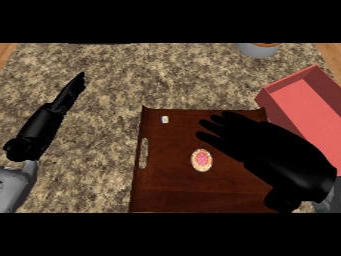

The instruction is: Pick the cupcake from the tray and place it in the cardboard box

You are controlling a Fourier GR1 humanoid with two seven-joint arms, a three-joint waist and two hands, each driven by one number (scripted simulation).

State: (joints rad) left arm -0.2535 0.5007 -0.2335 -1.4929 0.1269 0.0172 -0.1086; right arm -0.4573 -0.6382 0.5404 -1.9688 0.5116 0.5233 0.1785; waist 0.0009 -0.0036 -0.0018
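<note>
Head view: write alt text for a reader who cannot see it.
The robot's open right hand hovers over a dark wooden tray, just right of a small pink cupcake sitting on it. A red open box lies to the tray's right on the speckled counter. The left hand rests open at the left.

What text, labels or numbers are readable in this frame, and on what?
None readable.
Small white tag-like mark on the tray, near its far left corner: too small to tell whether it carries text.
Cupcake, red box and grey object at the far edge: no visible lettering.
</note>
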